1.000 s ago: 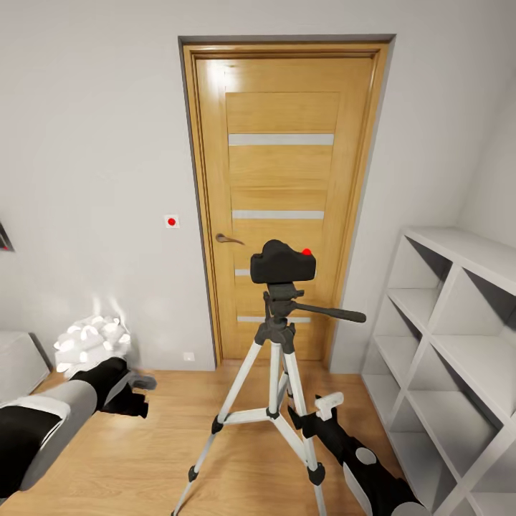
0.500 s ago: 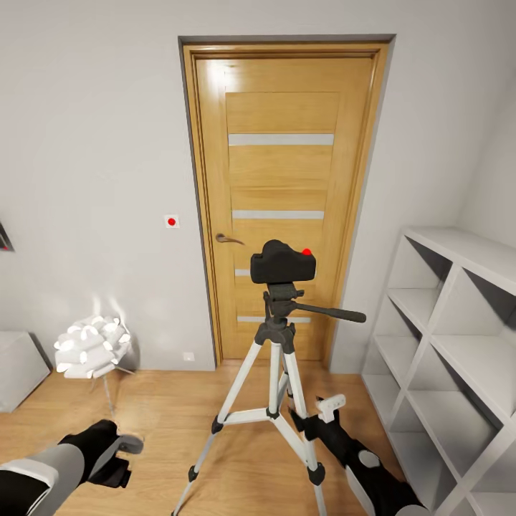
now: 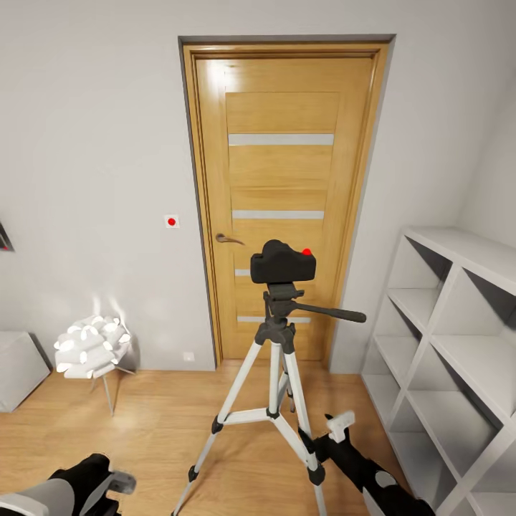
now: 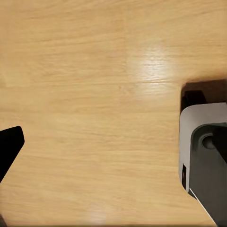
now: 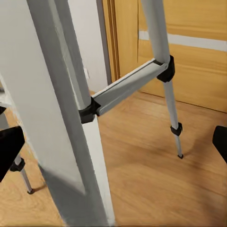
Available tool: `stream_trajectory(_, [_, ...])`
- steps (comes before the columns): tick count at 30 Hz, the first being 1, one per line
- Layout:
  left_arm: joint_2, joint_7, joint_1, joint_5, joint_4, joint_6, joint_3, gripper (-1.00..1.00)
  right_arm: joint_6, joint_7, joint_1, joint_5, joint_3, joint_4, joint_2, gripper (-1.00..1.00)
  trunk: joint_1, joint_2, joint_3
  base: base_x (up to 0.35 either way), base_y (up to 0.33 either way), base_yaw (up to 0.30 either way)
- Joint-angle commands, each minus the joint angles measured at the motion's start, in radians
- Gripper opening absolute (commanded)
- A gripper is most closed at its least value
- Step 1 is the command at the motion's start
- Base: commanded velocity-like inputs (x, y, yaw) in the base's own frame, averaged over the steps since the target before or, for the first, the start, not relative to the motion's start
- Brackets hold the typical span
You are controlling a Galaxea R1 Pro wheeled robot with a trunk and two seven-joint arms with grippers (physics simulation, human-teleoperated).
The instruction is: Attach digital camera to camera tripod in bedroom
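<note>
From the head view, the digital camera [image 3: 283, 263] is sitting on top of the camera tripod [image 3: 276, 373] in front of the oak door [image 3: 283, 193], well above and beyond both sets of jaws. The left gripper [image 3: 107, 487] is hanging low over the wood floor [image 3: 158, 423], far off to the tripod's side; I cannot tell how wide its jaws are standing. The right gripper [image 3: 337, 428] is hovering just beside the tripod's near leg, holding nothing that I can see.

In the left wrist view the jaws are pointing down at bare floor [image 4: 94, 118], spread wide and empty.

In the right wrist view a tripod leg [image 5: 71, 123] and its brace [image 5: 127, 85] are looming right between the parted, empty jaws. That is the worry: any sideways swing of this arm is likely to knock the leg and topple the tripod, camera and all.
</note>
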Motion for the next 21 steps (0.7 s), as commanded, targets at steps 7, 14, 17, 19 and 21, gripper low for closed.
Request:
stream_trajectory(7, [0.000, -0.005, 0.015, 0.004, -0.002, 0.003, -0.008, 1.00, -0.034, 0.009, -0.001, 0.007, 0.000, 0.059, -0.003, 1.00, 0.001, -0.002, -0.002, 0.000, 0.000, 0.000])
stream_trajectory(14, [0.000, -0.005, 0.023, 0.004, -0.001, 0.003, -0.008, 1.00, -0.080, 0.011, -0.001, 0.008, 0.001, 0.116, -0.004, 1.00, 0.001, -0.002, -0.002, 0.000, 0.000, 0.000])
stream_trajectory(17, [0.000, -0.005, 0.025, 0.004, -0.002, 0.002, -0.008, 1.00, -0.098, 0.011, -0.001, 0.008, 0.002, 0.133, -0.004, 1.00, 0.001, -0.002, -0.002, 0.000, 0.000, 0.000])
stream_trajectory(19, [0.000, -0.005, 0.028, 0.004, -0.002, 0.002, -0.008, 1.00, -0.105, 0.011, -0.001, 0.009, 0.002, 0.145, -0.004, 1.00, 0.001, -0.002, -0.002, 0.000, 0.000, 0.000])
stream_trajectory(21, [0.000, -0.005, 0.029, 0.004, -0.002, 0.002, -0.008, 1.00, -0.111, 0.011, -0.001, 0.009, 0.002, 0.157, -0.004, 1.00, 0.001, -0.002, -0.002, 0.000, 0.000, 0.000])
